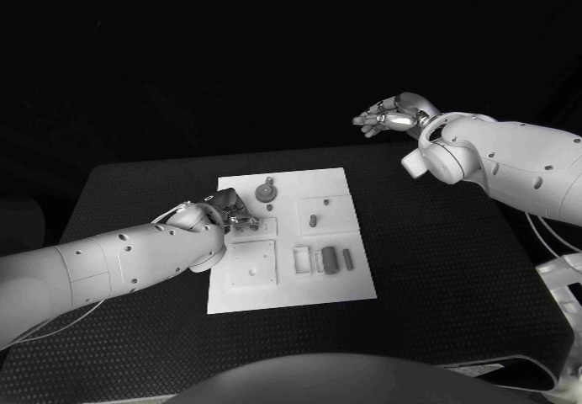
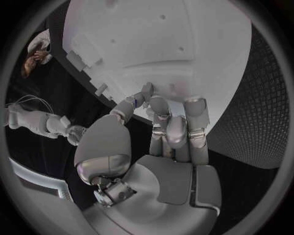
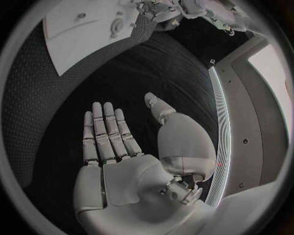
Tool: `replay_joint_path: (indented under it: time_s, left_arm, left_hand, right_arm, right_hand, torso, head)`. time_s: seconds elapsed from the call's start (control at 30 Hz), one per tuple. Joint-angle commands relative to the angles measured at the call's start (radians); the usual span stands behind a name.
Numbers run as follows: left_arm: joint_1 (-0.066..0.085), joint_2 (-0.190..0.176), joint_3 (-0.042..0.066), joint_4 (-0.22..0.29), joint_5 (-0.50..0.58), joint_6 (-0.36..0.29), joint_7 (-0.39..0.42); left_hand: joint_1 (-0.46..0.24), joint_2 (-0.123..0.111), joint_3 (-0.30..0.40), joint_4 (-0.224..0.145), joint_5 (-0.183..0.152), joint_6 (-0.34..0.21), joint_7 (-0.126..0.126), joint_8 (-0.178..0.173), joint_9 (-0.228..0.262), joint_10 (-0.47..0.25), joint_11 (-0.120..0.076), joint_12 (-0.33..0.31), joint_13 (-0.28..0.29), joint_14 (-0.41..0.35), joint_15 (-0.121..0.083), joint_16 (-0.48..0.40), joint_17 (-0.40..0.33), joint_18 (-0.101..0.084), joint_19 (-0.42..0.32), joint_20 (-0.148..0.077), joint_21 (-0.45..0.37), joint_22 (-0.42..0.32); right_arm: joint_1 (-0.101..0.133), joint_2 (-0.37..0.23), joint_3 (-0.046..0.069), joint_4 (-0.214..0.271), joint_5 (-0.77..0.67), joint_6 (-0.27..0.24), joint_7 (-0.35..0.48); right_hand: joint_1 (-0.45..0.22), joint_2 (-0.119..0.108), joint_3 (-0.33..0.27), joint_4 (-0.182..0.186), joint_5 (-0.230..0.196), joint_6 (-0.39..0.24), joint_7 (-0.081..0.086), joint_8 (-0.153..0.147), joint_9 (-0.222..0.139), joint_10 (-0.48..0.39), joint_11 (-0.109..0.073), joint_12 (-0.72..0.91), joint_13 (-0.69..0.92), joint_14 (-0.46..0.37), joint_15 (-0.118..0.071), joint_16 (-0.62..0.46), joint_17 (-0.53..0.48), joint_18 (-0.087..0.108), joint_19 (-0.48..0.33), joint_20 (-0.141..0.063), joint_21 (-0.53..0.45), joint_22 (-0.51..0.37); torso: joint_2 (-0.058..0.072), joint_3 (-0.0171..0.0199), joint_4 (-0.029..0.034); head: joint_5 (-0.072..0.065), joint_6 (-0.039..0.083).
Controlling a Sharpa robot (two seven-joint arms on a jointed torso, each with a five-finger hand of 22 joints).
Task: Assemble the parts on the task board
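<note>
The white task board (image 1: 318, 187) lies in the middle of the black table. On it are a round-headed grey part (image 1: 266, 192), a small oblong part (image 1: 312, 221), a square plate part (image 1: 252, 263) and several bar-shaped parts (image 1: 325, 259). My left hand (image 1: 230, 213) rests on the board's left side, with its fingers (image 2: 174, 125) curled down and the tips touching the board (image 2: 183, 44). What lies under the fingertips is hidden. My right hand (image 1: 394, 115) hangs in the air beyond the table's far right corner. Its palm (image 3: 122, 147) is flat, the fingers are stretched out, and it holds nothing.
Black table surface (image 1: 449, 261) surrounds the board on all sides, with wide free room to the right. From the right wrist view the board (image 3: 73, 34) appears far off, with my left arm (image 3: 183, 10) beside it.
</note>
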Motion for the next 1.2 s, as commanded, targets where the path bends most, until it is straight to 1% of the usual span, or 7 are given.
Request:
replay_joint_path:
  time_s: [0.03, 0.5, 0.63, 0.87, 0.97, 1.1, 1.2]
  left_arm:
    - [-0.006, 0.01, -0.003, 0.006, -0.021, 0.021, -0.012]
    - [-0.006, 0.02, -0.004, -0.002, -0.053, 0.108, -0.045]
    - [-0.006, 0.022, -0.004, -0.005, -0.055, 0.118, -0.046]
    - [-0.006, 0.027, -0.004, -0.011, -0.067, 0.15, -0.049]
    - [-0.006, 0.03, -0.005, -0.018, -0.073, 0.165, -0.052]
    - [-0.006, 0.033, -0.005, -0.025, -0.073, 0.176, -0.051]
    - [-0.006, 0.035, -0.005, -0.025, -0.073, 0.18, -0.049]
  left_hand:
    - [0.075, 0.074, 0.033, -0.038, 0.0, 0.008, 0.001, 0.003, -0.002, 0.01, 0.0, 0.007, 0.001, 0.002, -0.008, 0.007, 0.001, 0.014, 0.006, 0.001, 0.007, 0.023]
    - [0.076, 0.079, 0.034, -0.04, -0.004, 0.008, 0.001, 0.003, -0.003, 0.009, 0.0, 0.007, 0.001, 0.003, -0.008, 0.009, 0.004, 0.014, 0.005, 0.002, 0.009, 0.023]
    - [0.071, 0.082, 0.032, -0.039, -0.008, 0.008, 0.001, 0.003, -0.004, 0.008, 0.0, 0.008, 0.001, 0.004, -0.007, 0.011, 0.01, 0.013, 0.003, 0.004, 0.011, 0.023]
    - [0.065, 0.088, 0.03, -0.036, -0.017, 0.009, 0.001, 0.004, -0.005, 0.008, 0.0, 0.009, 0.002, 0.003, -0.007, 0.013, 0.009, 0.012, 0.002, 0.005, 0.014, 0.023]
    - [0.056, 0.097, 0.028, -0.03, -0.028, 0.01, 0.001, 0.005, -0.006, 0.008, 0.0, 0.01, 0.002, 0.002, -0.007, 0.014, 0.01, 0.012, 0.0, 0.006, 0.017, 0.022]
    - [0.042, 0.113, 0.025, -0.021, -0.064, 0.01, 0.001, 0.007, -0.008, 0.006, 0.0, 0.012, 0.002, -0.001, -0.007, 0.015, 0.008, 0.013, -0.005, 0.007, 0.021, 0.022]
    - [0.037, 0.119, 0.024, -0.017, -0.07, 0.01, 0.0, 0.007, -0.009, 0.005, 0.0, 0.012, 0.002, -0.002, -0.007, 0.015, 0.006, 0.014, -0.006, 0.007, 0.022, 0.022]
  right_arm:
    - [0.0, 0.0, 0.0, 0.002, 0.0, 0.012, 0.01]
    - [0.0, -0.001, 0.0, 0.003, 0.0, 0.011, 0.01]
    - [0.0, -0.001, 0.0, 0.003, 0.0, 0.011, 0.01]
    - [0.0, -0.002, 0.0, 0.005, 0.0, 0.011, 0.01]
    - [0.0, -0.002, 0.0, 0.005, 0.0, 0.011, 0.01]
    - [0.0, -0.002, 0.0, 0.005, 0.0, 0.01, 0.01]
    - [0.0, -0.002, 0.0, 0.004, 0.0, 0.01, 0.01]
  right_hand:
    - [-0.01, 0.0, 0.0, 0.005, 0.0, -0.007, 0.058, 0.005, -0.001, -0.005, -0.002, 0.005, -0.001, -0.006, 0.0, -0.006, 0.001, -0.015, 0.0, 0.0, -0.007, 0.002]
    - [-0.01, 0.0, 0.0, 0.005, 0.0, -0.007, 0.057, 0.005, -0.001, -0.005, -0.002, 0.006, -0.002, -0.006, 0.0, -0.006, 0.002, -0.015, 0.0, 0.0, -0.008, 0.002]
    - [-0.01, 0.0, 0.0, 0.005, 0.0, -0.007, 0.057, 0.006, -0.001, -0.005, -0.002, 0.006, -0.002, -0.006, 0.0, -0.006, 0.002, -0.015, 0.0, 0.0, -0.008, 0.003]
    - [-0.009, 0.0, 0.0, 0.005, 0.0, -0.007, 0.057, 0.006, -0.001, -0.005, -0.002, 0.006, -0.002, -0.006, 0.0, -0.007, 0.002, -0.015, 0.001, 0.0, -0.009, 0.003]
    - [-0.009, 0.0, 0.0, 0.005, 0.0, -0.007, 0.057, 0.006, -0.002, -0.005, -0.002, 0.006, -0.002, -0.005, 0.0, -0.007, 0.002, -0.015, 0.001, 0.0, -0.009, 0.003]
    - [-0.009, -0.001, -0.001, 0.005, 0.0, -0.007, 0.058, 0.006, -0.002, -0.005, -0.002, 0.006, -0.002, -0.005, 0.0, -0.007, 0.002, -0.015, 0.001, 0.0, -0.009, 0.004]
    - [-0.009, -0.001, -0.001, 0.005, 0.0, -0.007, 0.058, 0.006, -0.002, -0.005, -0.002, 0.006, -0.003, -0.005, 0.0, -0.007, 0.002, -0.015, 0.001, 0.0, -0.009, 0.004]
  torso:
    - [0.0, -0.0004, 0.0002]
    - [0.0, 0.0, -0.0003]
    - [0.0, 0.0003, -0.0005]
    - [0.0, -0.0002, 0.0003]
    - [0.0, -0.0002, 0.0004]
    - [0.0, -0.0007, -0.0003]
    - [0.0, -0.0006, 0.0001]
  head:
    - [0.0, 0.001]
    - [-0.001, -0.001]
    - [0.002, -0.002]
    - [0.001, -0.002]
    - [0.0, -0.002]
    - [-0.001, -0.002]
    - [-0.002, -0.003]
